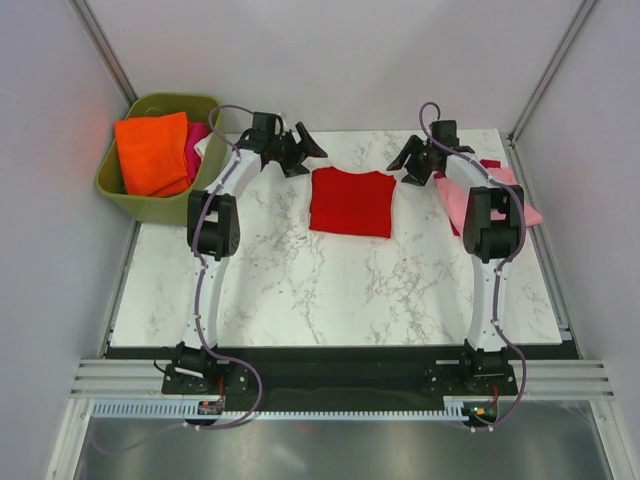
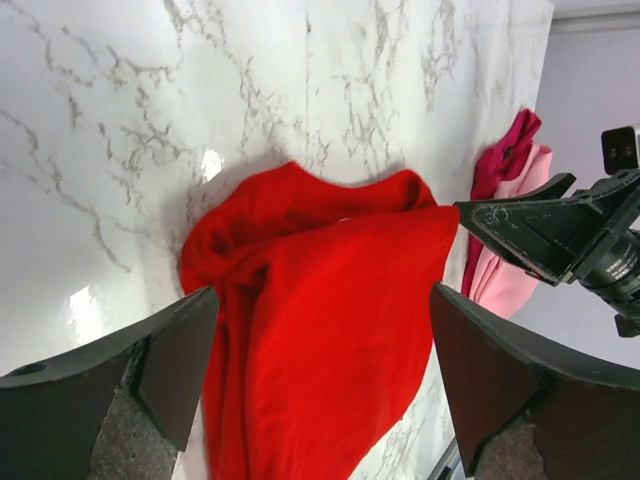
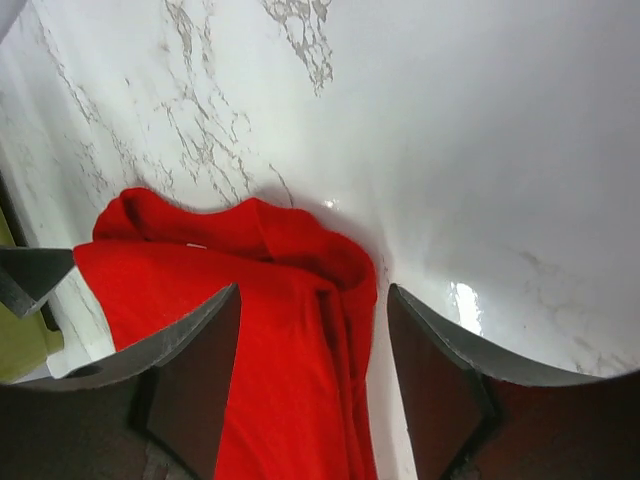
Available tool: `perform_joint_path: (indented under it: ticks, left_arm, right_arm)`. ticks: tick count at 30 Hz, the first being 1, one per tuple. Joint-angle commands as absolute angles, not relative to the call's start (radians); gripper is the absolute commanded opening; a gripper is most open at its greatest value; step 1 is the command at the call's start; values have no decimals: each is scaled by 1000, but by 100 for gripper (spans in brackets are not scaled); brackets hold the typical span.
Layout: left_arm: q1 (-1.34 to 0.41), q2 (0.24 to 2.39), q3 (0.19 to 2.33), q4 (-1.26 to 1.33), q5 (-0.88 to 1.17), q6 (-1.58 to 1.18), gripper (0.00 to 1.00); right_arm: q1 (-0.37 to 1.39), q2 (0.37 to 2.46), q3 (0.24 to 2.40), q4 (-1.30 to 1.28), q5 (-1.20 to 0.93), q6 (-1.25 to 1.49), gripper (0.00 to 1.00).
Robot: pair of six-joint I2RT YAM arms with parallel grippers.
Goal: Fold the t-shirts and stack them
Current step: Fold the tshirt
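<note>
The bright red t-shirt (image 1: 350, 202) lies folded into a rectangle at the back middle of the marble table. It also shows in the left wrist view (image 2: 330, 320) and in the right wrist view (image 3: 250, 300). The light pink t-shirt with dark pink trim (image 1: 505, 190) lies at the back right, partly under my right arm; it also shows in the left wrist view (image 2: 510, 270). My left gripper (image 1: 308, 160) (image 2: 325, 300) is open and empty above the red shirt's back left corner. My right gripper (image 1: 405, 170) (image 3: 313, 295) is open and empty above its back right corner.
An olive-green tub (image 1: 130, 195) stands on the table's back left corner, holding an orange cloth (image 1: 152, 152) and a pink cloth (image 1: 195, 145). Grey walls close in the back and both sides. The right gripper's finger (image 2: 545, 235) shows in the left wrist view.
</note>
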State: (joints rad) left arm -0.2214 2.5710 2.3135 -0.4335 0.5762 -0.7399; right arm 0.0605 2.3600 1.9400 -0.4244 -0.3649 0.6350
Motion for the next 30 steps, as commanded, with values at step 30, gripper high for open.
perform_joint_path:
  ticks: [30]
  left_arm:
    - [-247,2361,1807,-109,545,-686,66]
  right_arm:
    - [66,2125,1583,-213,-262,469,57]
